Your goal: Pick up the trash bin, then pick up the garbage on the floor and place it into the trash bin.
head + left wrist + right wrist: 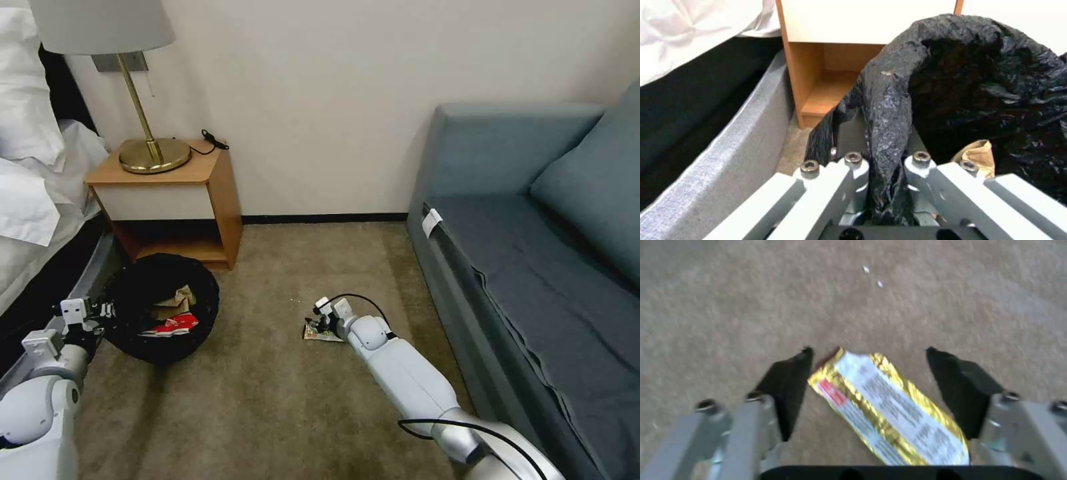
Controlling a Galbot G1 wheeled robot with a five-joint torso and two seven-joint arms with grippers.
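The trash bin [163,308] is held by its rim in the left gripper [100,312], down by the bed frame and in front of the nightstand [175,200]; in the left wrist view the fingers [853,166] are clenched on a fold of the black bag [889,110] at the rim. Tan crumpled paper [175,298] and a red-white wrapper [175,325] can be seen inside it, so part of the garbage looks dealt with

The step in hand, as far as can be judged, is grabbing the snack wrapper [889,406], which lies flat on the carpet [267,400] out in the middle of the floor, well apart from the bin and nearer the sofa [533,267]. The right gripper [867,373] is brought low over it, fingers [786,390] spread wide with the wrapper lying between them at a slant, nothing gripped yet

To do this well, the tips should probably be pressed right down into the carpet pile before closing, since a flat foil pack gives almost nothing to catch. The wrapper sits closer to one finger than the other, so a bit of centring would be worth it, otherwise it could just get shoved sideways. A slow close is likely best so the foil buckles up into the grip instead of skating out. The bin should be kept level meanwhile so nothing gets tipped out
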